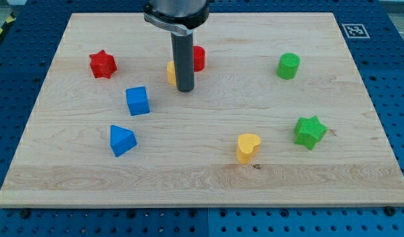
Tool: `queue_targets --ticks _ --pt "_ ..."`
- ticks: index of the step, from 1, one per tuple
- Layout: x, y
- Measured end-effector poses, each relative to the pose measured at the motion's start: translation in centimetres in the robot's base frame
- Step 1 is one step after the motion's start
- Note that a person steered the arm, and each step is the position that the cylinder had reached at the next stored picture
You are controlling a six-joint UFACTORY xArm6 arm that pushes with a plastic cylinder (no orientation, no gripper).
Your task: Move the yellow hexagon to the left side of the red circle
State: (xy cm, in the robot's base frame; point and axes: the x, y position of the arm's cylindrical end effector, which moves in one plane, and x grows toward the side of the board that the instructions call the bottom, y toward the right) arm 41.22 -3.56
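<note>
The yellow hexagon lies near the view's top centre, mostly hidden behind my rod; only its left edge shows. The red circle sits just to its upper right, also partly hidden by the rod. My tip rests on the board right next to the hexagon, on its right and lower side, and below the red circle.
A red star is at the upper left. A blue cube and a blue triangle lie left of centre. A yellow heart, a green star and a green cylinder are on the right.
</note>
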Motion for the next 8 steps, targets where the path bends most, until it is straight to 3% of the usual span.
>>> queue_targets --ticks 2,6,8 --pt "-0.1 1.5" --pt "-1.0 -3.5" --pt "-1.9 -0.7"
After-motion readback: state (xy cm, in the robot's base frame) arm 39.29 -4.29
